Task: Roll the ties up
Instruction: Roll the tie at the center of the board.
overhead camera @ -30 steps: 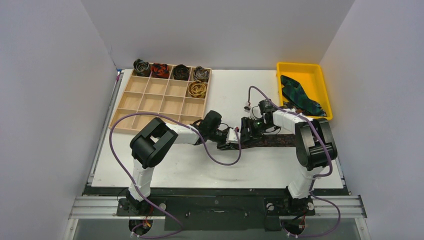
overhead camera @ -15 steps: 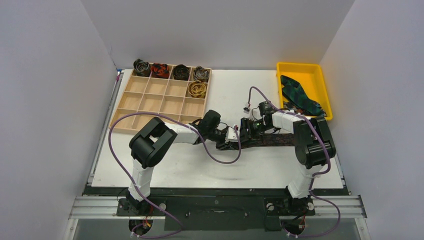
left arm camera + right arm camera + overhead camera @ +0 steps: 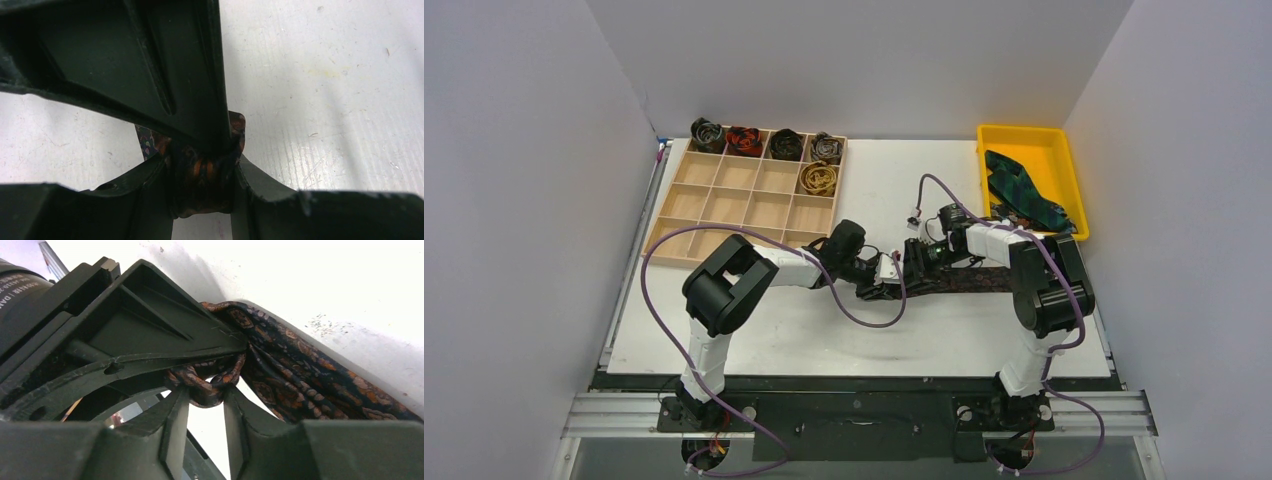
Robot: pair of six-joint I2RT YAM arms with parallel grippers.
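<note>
Top external view: a dark paisley tie (image 3: 969,280) lies on the tabletop (image 3: 824,330) at centre, its strip running toward 3 o'clock. The left fingers (image 3: 145,200) and right fingers (image 3: 170,430) meet at its 9 o'clock end, both clenched on the small bunched coil there. The fabric is judged light, limp and slippery, so the coil likely springs loose unless pinched across its edges, close to the core. Five finished coils (image 3: 746,140) sit in the box (image 3: 724,205) at 10 o'clock.

Cut-off white lettering on black motor housing (image 3: 20,287), too partial to read
</note>
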